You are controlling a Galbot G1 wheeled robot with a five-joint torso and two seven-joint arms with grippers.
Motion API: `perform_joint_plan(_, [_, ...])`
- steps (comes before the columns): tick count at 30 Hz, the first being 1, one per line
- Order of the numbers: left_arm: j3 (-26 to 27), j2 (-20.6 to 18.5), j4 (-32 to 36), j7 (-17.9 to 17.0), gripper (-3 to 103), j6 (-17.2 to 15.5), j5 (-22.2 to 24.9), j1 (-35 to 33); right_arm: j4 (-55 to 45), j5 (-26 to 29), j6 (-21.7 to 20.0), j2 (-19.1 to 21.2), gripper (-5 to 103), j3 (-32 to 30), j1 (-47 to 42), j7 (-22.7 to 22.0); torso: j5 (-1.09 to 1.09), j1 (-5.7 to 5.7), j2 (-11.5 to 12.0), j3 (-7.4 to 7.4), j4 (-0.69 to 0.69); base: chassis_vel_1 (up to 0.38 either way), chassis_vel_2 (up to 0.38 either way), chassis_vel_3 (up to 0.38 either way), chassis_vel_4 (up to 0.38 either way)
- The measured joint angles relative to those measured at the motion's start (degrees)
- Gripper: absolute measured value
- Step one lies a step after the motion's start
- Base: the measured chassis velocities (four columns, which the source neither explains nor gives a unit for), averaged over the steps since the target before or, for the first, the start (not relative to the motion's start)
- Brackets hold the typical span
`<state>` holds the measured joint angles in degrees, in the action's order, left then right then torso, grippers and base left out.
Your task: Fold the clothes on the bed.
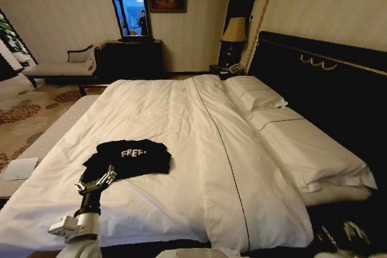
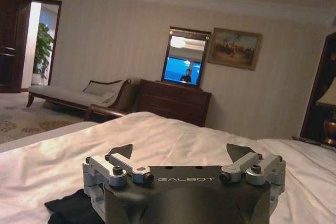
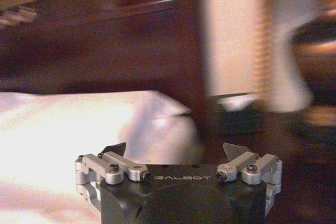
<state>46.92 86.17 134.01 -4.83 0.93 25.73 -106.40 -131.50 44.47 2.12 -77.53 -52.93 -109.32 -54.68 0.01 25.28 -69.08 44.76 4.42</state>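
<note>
We look across the large double bed [image 1: 181,143], made up with a white duvet and white pillows [image 1: 257,98] against a dark headboard [image 1: 326,83]. The bedding stretches from the near edge to the far side of the room, where a dark wooden dresser [image 1: 133,58] stands under a framed mirror [image 1: 128,7] and a pale chaise with a dark frame [image 1: 60,67] sits beside it.

On the near left part of the duvet lies the black short-sleeved T-shirt with white "FREE!" lettering [image 1: 130,156], bunched into a compact, partly folded shape, the lettering facing up. It is small against the bedding and well apart from the pillows.

Our left gripper [image 1: 97,180] sits at the shirt's near edge, just over the dark fabric. In the left wrist view the left gripper [image 2: 181,153] has its fingertips [image 2: 122,150] spread wide with nothing between them, and a corner of the shirt [image 2: 71,208] shows below.

Our right gripper [image 3: 176,150] is low beside the bed's right side; its fingers are spread wide too, holding nothing.
</note>
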Motion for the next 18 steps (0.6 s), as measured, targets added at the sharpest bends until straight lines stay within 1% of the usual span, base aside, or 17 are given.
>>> perform_joint_plan(1, [0.00,0.00,0.00,0.00,100,0.00,0.00,0.00,0.00,0.00,0.00,0.00,100,0.00,0.00,0.00,0.00,0.00,0.00,0.00,0.00,0.000,0.000,0.000,0.000])
perform_joint_plan(2, [0.00,-0.07,0.27,-0.01,100,-0.45,0.11,-0.35,0.08,0.35,0.24,0.42,100,0.72,0.74,2.39,0.00,0.00,0.00,0.00,0.00,0.000,0.000,0.000,0.000])
perform_joint_plan(4, [-0.15,-0.20,0.98,-0.02,100,-1.75,0.61,-1.14,0.51,0.52,1.66,1.56,100,3.04,2.34,9.63,-0.01,0.00,0.00,0.00,-0.01,0.000,0.000,0.000,0.000])
perform_joint_plan(5, [-0.23,-0.21,1.18,-0.02,100,-2.12,0.75,-1.31,0.76,0.23,2.42,1.87,100,3.86,2.79,12.23,-0.01,0.00,0.00,0.00,0.00,0.000,0.000,0.000,0.000])
perform_joint_plan(6, [-0.23,-0.21,1.18,-0.02,100,-2.12,0.75,-1.31,0.76,0.23,2.42,1.87,100,3.86,2.79,12.23,-0.01,0.00,0.00,0.00,0.00,0.000,0.000,0.000,0.000])
perform_joint_plan(7, [-0.55,-0.25,1.67,0.07,100,-3.07,1.13,-1.63,1.65,-1.53,4.98,2.49,100,6.19,4.28,18.78,-0.02,0.00,0.00,0.00,0.00,0.000,0.000,0.000,0.000])
perform_joint_plan(8, [-0.88,-0.37,2.09,0.35,100,-3.73,1.64,-1.78,2.29,-3.24,6.61,2.91,100,8.00,5.55,22.83,0.00,0.00,0.00,0.00,-0.01,0.000,0.000,0.000,0.000])
perform_joint_plan(11, [-1.91,-1.10,2.97,2.16,100,-4.39,3.39,-1.77,2.77,-5.16,8.44,4.29,100,11.12,7.87,32.17,-0.01,0.00,0.00,0.00,-0.01,0.000,0.000,0.000,0.000])
perform_joint_plan(12, [-1.91,-1.10,2.97,2.16,100,-4.39,3.39,-1.77,2.77,-5.16,8.44,4.29,100,11.12,7.87,32.17,-0.01,0.00,0.00,0.00,-0.01,0.000,0.000,0.000,0.000])
perform_joint_plan(14, [-2.50,-1.84,3.50,4.87,100,-3.76,4.14,-1.46,2.83,-5.35,8.79,5.94,100,12.11,8.56,41.05,-0.01,0.01,0.00,0.00,-0.01,0.000,0.000,0.000,0.000])
perform_joint_plan(16, [-2.65,-2.48,3.85,7.05,100,-2.53,3.92,-0.78,3.54,-6.06,9.33,7.68,100,12.49,8.79,49.52,-0.01,0.00,0.00,0.00,0.00,0.000,0.000,0.000,0.000])
perform_joint_plan(17, [-2.65,-2.48,3.85,7.05,100,-2.53,3.92,-0.78,3.54,-6.06,9.33,7.68,100,12.49,8.79,49.52,-0.01,0.00,0.00,0.00,0.00,0.000,0.000,0.000,0.000])
perform_joint_plan(18, [-2.68,-2.76,4.03,7.83,100,-2.12,3.64,-0.46,4.10,-6.97,9.89,8.63,100,12.71,8.98,53.14,-0.01,0.00,0.00,0.00,0.00,0.000,0.000,0.000,0.000])
